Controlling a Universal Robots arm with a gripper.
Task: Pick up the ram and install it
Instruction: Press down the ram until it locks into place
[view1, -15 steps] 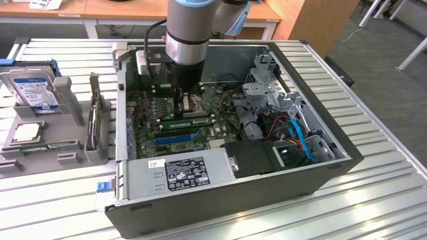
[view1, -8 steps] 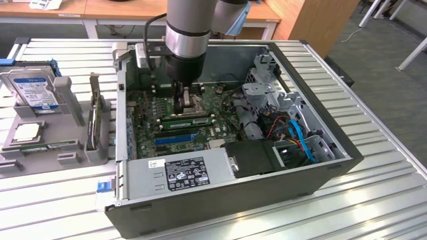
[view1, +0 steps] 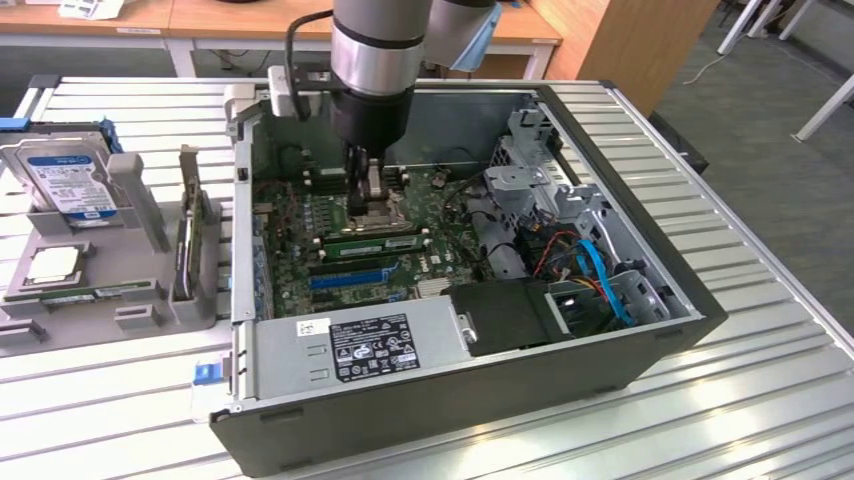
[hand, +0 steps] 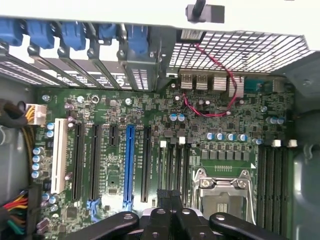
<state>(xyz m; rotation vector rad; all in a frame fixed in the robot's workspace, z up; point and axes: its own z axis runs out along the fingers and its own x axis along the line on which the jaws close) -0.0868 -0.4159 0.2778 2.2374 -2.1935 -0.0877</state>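
Note:
My gripper (view1: 363, 208) reaches down into the open computer case (view1: 667, 330), just over the motherboard (view1: 400, 262). Its two black fingers (hand: 163, 205) stand pressed together with nothing showing between them. The ram (view1: 371, 241), a long green stick, lies seated in a memory slot between the CPU socket (view1: 387, 205) and the blue slot (view1: 354, 276). It sits right below my fingertips; I cannot tell whether they touch it. In the wrist view my gripper (hand: 170, 197) hangs over the black memory slots (hand: 176, 165) beside the CPU socket (hand: 225, 192).
A grey holder (view1: 94, 270) on the exterior view's left carries a hard drive (view1: 67, 175), a CPU chip (view1: 51, 263) and a thin green stick (view1: 100, 292). The power supply (view1: 360, 345), drive cage (view1: 534, 190) and blue cables (view1: 601, 275) crowd the case.

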